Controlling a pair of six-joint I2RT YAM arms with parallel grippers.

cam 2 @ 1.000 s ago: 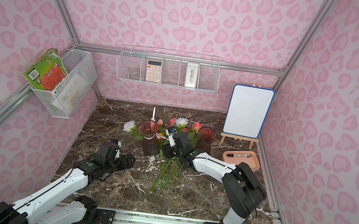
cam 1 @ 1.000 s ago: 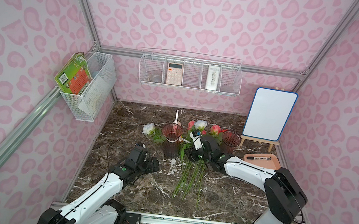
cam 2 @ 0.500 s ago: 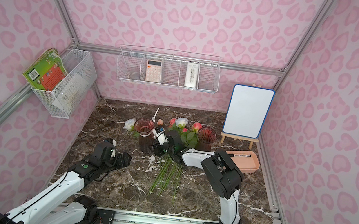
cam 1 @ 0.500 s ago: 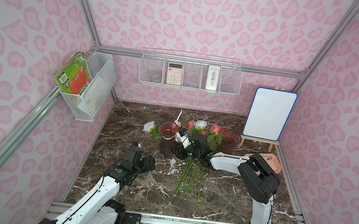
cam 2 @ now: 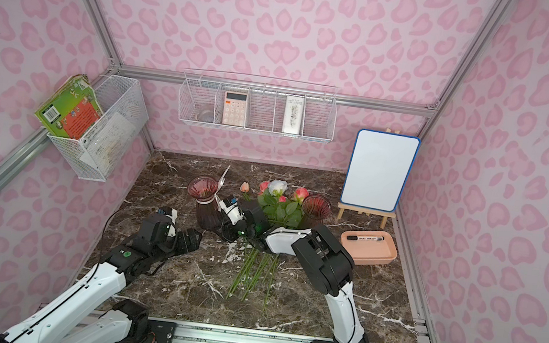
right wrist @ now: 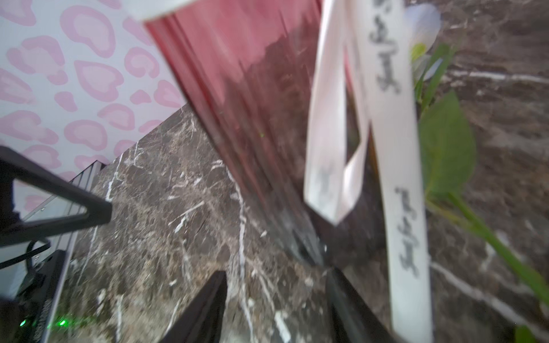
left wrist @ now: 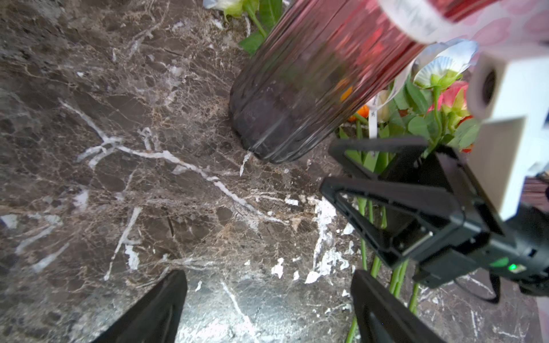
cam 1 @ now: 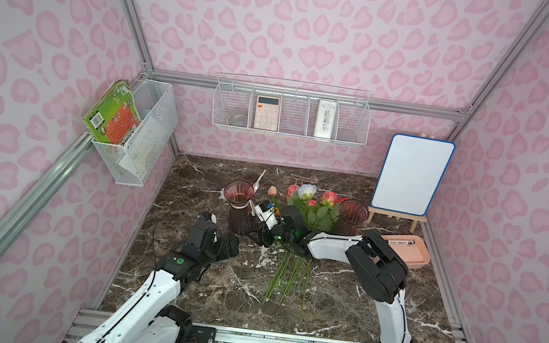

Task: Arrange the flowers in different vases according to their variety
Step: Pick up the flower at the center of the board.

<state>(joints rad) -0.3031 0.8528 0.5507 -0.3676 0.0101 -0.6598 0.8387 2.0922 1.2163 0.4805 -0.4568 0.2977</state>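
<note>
Pointing parted, empty right end effector (left wrist: 326, 166) at ribboned reddish-purple ribbed glass vase (left wrist: 312, 77). Holds left end effector (left wrist: 267, 273) spread wide over marble bench (left wrist: 118, 178).

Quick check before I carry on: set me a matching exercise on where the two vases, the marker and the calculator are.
1. ribboned vase
2. plain vase
3. marker
4. calculator

a. in the tray
b. in the wall basket
c. by the right gripper
d. between roses and whiteboard

Pairs: 1-c, 2-d, 3-a, 4-b
</note>
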